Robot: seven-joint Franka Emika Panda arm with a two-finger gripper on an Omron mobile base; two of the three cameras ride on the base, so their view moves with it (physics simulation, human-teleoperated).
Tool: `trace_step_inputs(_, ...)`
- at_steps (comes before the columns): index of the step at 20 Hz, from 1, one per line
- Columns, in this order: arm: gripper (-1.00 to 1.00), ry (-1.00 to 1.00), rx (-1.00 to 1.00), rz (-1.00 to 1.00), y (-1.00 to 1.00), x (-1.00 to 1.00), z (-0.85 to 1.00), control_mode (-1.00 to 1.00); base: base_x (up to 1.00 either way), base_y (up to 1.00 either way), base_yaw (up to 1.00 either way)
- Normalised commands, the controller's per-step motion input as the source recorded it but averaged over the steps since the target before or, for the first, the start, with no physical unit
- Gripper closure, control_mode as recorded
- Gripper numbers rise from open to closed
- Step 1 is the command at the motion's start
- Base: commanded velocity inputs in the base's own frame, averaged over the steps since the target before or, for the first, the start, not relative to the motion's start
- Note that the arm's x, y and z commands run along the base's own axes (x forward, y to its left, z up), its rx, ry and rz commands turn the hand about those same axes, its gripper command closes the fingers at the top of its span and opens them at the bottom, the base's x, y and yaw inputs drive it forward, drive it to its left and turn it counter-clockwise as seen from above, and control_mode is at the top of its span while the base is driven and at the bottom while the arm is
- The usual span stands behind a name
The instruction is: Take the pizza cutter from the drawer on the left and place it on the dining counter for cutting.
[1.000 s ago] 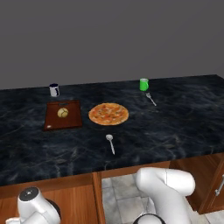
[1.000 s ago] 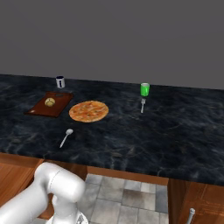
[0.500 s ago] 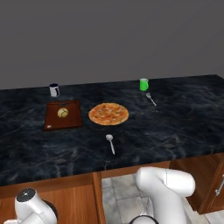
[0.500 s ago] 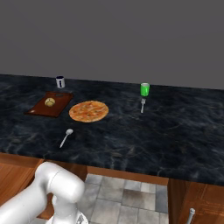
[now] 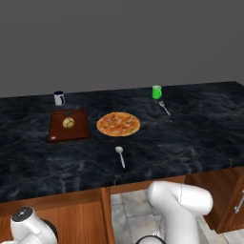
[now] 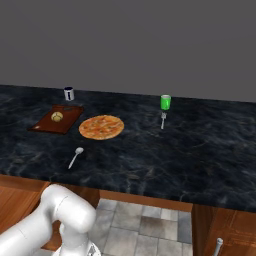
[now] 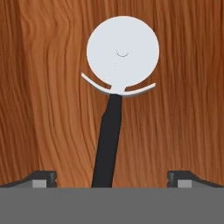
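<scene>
Gripper spread wide, holding nothing, straddling the dark handle of the pizza cutter, which lies flat on the drawer floor. Probably light, stiff, a bit slick; grab the handle, not the pale wheel beyond it.

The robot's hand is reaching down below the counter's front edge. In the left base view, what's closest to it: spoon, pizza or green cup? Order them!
1. Spoon, by the front edge, nearest the gripper below.
2. Pizza, midway back, just behind the spoon.
3. Green cup, far back on the right.
</scene>
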Motion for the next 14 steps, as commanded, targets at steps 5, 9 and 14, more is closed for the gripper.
trace_step_inputs(5, -1.00, 0.02, 0.00, 0.00, 0.09, 0.00, -0.08, -1.00, 0.00, 0.00, 0.00)
trace_step_inputs(9, -1.00, 0.03, 0.00, 0.00, 0.00, 0.06, -0.03, -1.00, 0.00, 0.00, 0.00)
trace_step_inputs(14, -1.00, 0.02, 0.00, 0.00, 0.00, 0.13, -0.06, -1.00, 0.00, 0.00, 0.00)
